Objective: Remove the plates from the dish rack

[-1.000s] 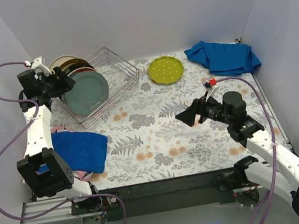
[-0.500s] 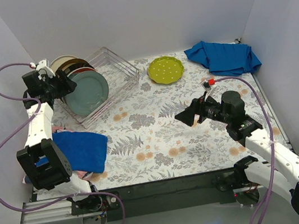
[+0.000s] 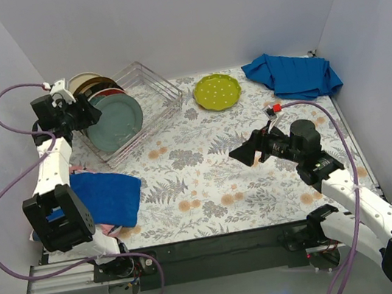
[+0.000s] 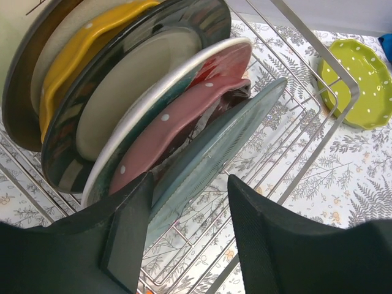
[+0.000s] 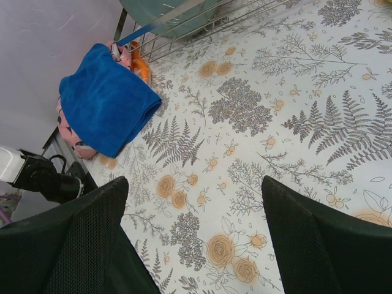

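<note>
Grey-teal plate, dish rack front: I am narrowing left end effector astride its rim, not yet gripping; right end effector gaping, empty.

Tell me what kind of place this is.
Probably a robot test booth staged as a kitchen: plain white walls enclose a floral-print table, holding a silver wire dish rack of round dinner plates.

Pale walls, fern-print table.
Plain white walls close me in on three sides; my table wears a cloth of grey ferns and orange flowers, softly lit, a black strip along its near edge.
</note>
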You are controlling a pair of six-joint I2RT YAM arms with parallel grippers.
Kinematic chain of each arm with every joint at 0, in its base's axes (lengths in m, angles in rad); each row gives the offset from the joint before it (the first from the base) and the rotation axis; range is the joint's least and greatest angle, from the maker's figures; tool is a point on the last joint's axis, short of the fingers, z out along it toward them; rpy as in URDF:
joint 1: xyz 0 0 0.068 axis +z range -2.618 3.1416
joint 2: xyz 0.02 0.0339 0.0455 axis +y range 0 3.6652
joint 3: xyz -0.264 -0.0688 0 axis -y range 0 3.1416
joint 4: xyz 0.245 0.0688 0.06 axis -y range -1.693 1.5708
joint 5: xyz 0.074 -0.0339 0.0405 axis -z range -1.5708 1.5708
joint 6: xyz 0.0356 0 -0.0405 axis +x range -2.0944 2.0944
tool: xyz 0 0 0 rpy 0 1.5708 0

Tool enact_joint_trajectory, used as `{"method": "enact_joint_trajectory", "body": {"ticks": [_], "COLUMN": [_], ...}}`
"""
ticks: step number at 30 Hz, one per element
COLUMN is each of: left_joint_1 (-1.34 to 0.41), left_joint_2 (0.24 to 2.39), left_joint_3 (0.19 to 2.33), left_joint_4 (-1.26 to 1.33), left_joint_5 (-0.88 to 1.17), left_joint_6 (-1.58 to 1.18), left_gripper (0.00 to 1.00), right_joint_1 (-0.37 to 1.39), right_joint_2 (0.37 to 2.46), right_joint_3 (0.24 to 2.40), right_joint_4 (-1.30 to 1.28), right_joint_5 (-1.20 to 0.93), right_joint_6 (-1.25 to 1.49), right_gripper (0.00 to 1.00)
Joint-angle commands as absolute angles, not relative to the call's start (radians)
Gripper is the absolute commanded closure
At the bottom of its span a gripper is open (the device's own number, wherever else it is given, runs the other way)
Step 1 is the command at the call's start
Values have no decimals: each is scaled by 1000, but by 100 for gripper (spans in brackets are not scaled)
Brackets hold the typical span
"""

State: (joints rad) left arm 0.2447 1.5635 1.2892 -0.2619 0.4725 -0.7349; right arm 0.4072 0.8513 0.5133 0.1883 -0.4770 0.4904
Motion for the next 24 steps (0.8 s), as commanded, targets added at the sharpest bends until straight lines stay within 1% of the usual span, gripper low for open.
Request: {"method": "enact_joint_trajectory", "body": {"ticks": [1,7,9,12,13,15,17,24], "left_joint_1": [189,167,163,135,127,106,100,81], "left_joint_2": [1499,1483,1488,1499,1500,1506,1505,1453], "left_joint_3": [1292,1287,1279,1284,1284,1287,1284,1229], "left_joint_4": [-300,-311,-314,-322,-325,-334,-334,-314], "left_joint_5": [496,459,497,500,476,424,371,520], "left_joint_6": [-680,-644,-632,-605,-594,-568,-552,-335], "left_gripper": [52,53,54,60,64,65,64,64], "right_joint_1": [408,408,408,408,408,408,408,408], "right_joint_2": [844,850,851,847,844,839,842,854], "right_joint_3": [515,517,515,515,512,512,512,512], "right_joint_4": [235,238,238,238,238,238,239,242], "right_joint_5": [-492,-500,-502,-502,-500,-495,-495,-502], "right_joint_6": [488,489,489,485,485,485,483,488], "right_gripper": [6,6,6,6,6,6,6,6]}}
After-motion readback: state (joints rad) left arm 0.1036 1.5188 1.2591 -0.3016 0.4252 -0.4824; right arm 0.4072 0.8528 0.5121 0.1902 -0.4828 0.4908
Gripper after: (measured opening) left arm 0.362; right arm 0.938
